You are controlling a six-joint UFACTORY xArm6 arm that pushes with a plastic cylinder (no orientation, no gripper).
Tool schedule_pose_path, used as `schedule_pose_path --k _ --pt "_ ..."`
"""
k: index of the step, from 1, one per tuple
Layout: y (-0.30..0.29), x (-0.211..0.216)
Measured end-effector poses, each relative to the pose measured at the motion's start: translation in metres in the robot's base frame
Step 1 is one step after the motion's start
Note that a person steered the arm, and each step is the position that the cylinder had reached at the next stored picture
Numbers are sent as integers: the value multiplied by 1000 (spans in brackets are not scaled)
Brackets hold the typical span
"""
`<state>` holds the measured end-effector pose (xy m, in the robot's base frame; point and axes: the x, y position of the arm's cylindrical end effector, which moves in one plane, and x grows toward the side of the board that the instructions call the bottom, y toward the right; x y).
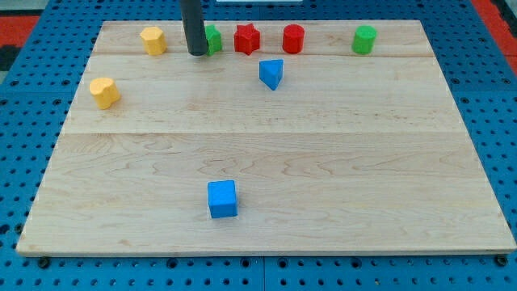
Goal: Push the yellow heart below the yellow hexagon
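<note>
The yellow hexagon (153,40) sits near the board's top edge, left of centre. The yellow heart (104,92) lies lower and further left, near the board's left edge. My tip (196,53) rests on the board just right of the yellow hexagon, with a small gap between them. The rod partly hides a green block (213,38) right behind it, whose shape I cannot make out. The tip is well up and right of the yellow heart.
Along the top edge, right of the rod, stand a red star (247,38), a red cylinder (293,38) and a green cylinder (364,39). A blue triangle (271,73) lies below them. A blue cube (222,199) sits near the bottom, on the wooden board (363,178).
</note>
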<state>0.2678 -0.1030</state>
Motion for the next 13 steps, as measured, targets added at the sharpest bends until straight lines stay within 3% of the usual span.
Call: schedule_pose_path --k 3,5,9,11,13 --pt "-1 43" --pt "-6 43" --pt "-107 58" --pt "-128 58" --pt "-4 77"
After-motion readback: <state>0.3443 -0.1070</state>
